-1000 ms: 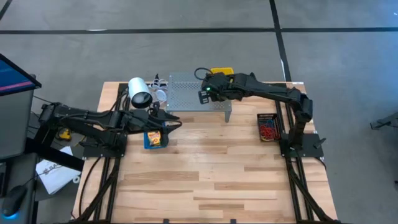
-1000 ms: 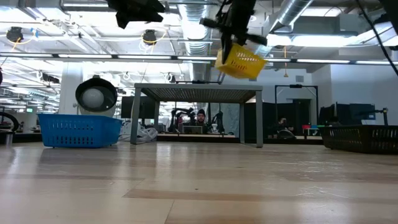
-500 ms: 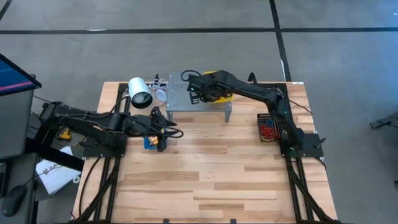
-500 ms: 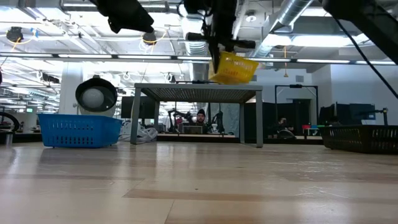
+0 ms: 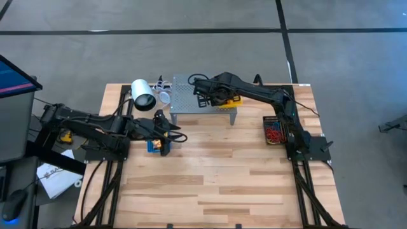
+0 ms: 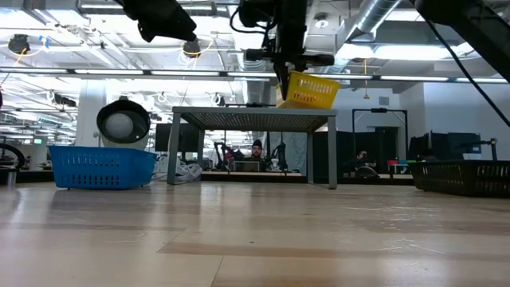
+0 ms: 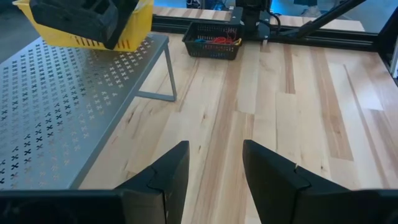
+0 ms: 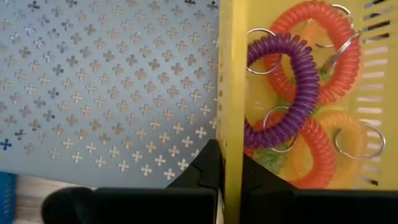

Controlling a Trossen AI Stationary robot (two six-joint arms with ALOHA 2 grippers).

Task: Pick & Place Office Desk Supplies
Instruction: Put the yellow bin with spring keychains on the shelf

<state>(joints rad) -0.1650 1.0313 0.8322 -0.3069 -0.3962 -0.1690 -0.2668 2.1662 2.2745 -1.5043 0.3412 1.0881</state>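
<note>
Yellow bin (image 5: 230, 100) lowered onto grey shelf (image 5: 184, 95), upper centre; right end effector (image 8: 225, 163) clenched on its rim, coil loops (image 8: 292, 93) inside. Left end effector (image 7: 214, 163) released, above blue bin (image 5: 152, 145).

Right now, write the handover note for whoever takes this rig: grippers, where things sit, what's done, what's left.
Right gripper: shut on the rim of the yellow bin, held over the grey perforated shelf; the low view shows it tilted, at or just above the shelf top. Inside are coiled keyring loops, orange, purple and green.
Left gripper: open, empty, above the blue bin on the table's left side.
Black bin with red items sits on the right side of the table.
Done: yellow bin brought to the shelf.
Left: set it flat, release, withdraw.
</note>
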